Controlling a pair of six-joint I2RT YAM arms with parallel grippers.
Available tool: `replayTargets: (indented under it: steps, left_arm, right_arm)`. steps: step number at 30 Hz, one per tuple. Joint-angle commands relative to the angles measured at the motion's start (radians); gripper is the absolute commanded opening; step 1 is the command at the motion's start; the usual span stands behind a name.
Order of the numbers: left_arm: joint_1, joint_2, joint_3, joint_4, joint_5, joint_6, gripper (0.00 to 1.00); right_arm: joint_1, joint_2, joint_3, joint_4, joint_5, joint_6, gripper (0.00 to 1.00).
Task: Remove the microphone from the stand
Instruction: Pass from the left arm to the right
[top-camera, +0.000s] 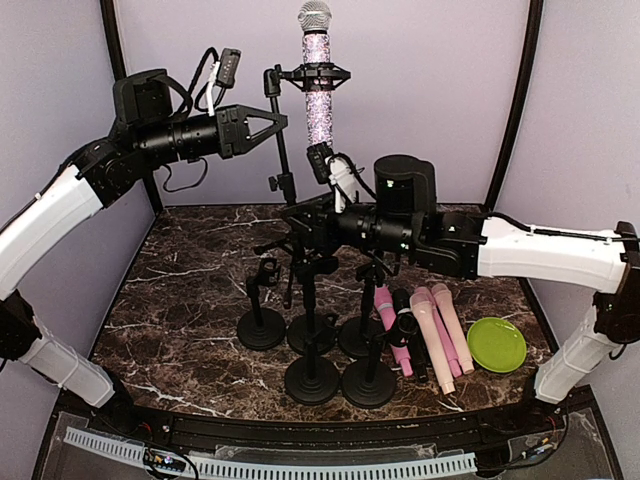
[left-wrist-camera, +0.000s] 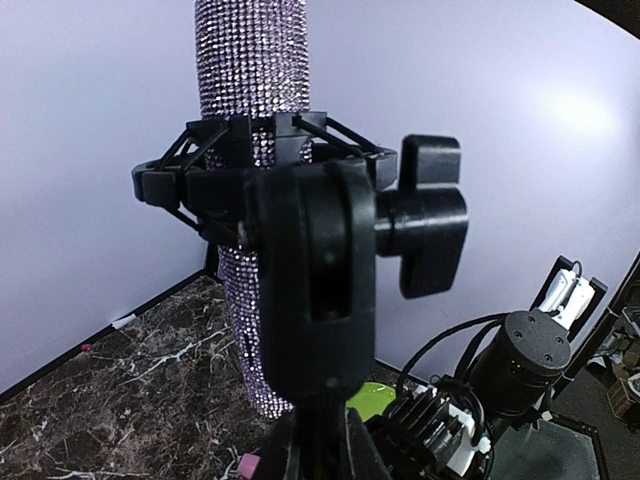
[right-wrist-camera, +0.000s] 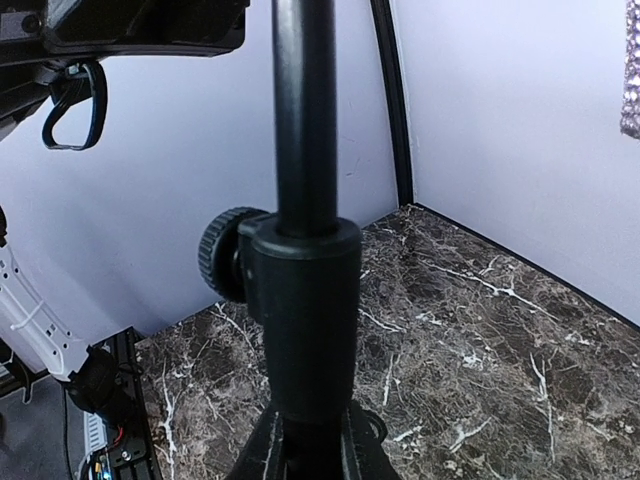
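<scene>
A microphone (top-camera: 316, 50) covered in sparkling stones stands upright in a black shock mount (top-camera: 318, 76) at the top of a tall black stand (top-camera: 281, 160). My left gripper (top-camera: 279, 122) is shut on the stand's pole just below the mount's arm. In the left wrist view the microphone (left-wrist-camera: 250, 70) rises behind the stand's clamp (left-wrist-camera: 315, 290), and my left gripper (left-wrist-camera: 320, 445) grips the pole under it. Lower down, my right gripper (top-camera: 297, 222) is shut on the same pole. The right wrist view shows its fingers (right-wrist-camera: 262, 450) closed below the pole's collar (right-wrist-camera: 305, 320) and knob (right-wrist-camera: 220, 250).
Several short stands with round bases (top-camera: 312, 378) crowd the middle of the marble table (top-camera: 180, 310). Pink and black microphones (top-camera: 440, 330) lie to their right, beside a green plate (top-camera: 497, 344). Purple walls close in the back and sides.
</scene>
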Motion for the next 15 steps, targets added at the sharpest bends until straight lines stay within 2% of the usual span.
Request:
replayTargets:
  steps: [1, 6, 8, 9, 10, 11, 12, 14, 15]
  left_arm:
    - [-0.002, -0.075, 0.015, 0.122, 0.021, 0.016, 0.00]
    - [-0.002, -0.085, -0.006, 0.121, 0.038, 0.048, 0.03]
    - [-0.003, -0.093, -0.017, 0.121, 0.044, 0.067, 0.14]
    - [-0.002, -0.097, -0.021, 0.122, 0.048, 0.074, 0.24]
    - [-0.002, -0.107, -0.034, 0.123, 0.048, 0.090, 0.30]
    - [-0.002, -0.113, -0.041, 0.123, 0.048, 0.098, 0.42]
    - [-0.002, -0.126, -0.058, 0.123, 0.047, 0.115, 0.47]
    - [-0.003, -0.148, -0.088, 0.118, 0.040, 0.144, 0.65]
    - [-0.002, -0.154, -0.101, 0.114, 0.037, 0.154, 0.69]
  right_arm:
    - [-0.006, -0.007, -0.008, 0.083, 0.054, 0.007, 0.00]
    - [-0.006, -0.039, -0.010, 0.088, 0.101, -0.037, 0.00]
    - [-0.004, -0.058, -0.016, 0.100, 0.123, -0.053, 0.00]
    - [-0.005, -0.068, -0.020, 0.105, 0.133, -0.060, 0.00]
    - [-0.004, -0.078, -0.024, 0.111, 0.142, -0.067, 0.00]
    - [-0.003, -0.089, -0.030, 0.119, 0.154, -0.073, 0.00]
    - [-0.003, -0.099, -0.038, 0.129, 0.165, -0.079, 0.00]
    - [-0.003, -0.116, -0.051, 0.145, 0.183, -0.091, 0.00]
    - [-0.004, -0.124, -0.056, 0.150, 0.186, -0.098, 0.00]
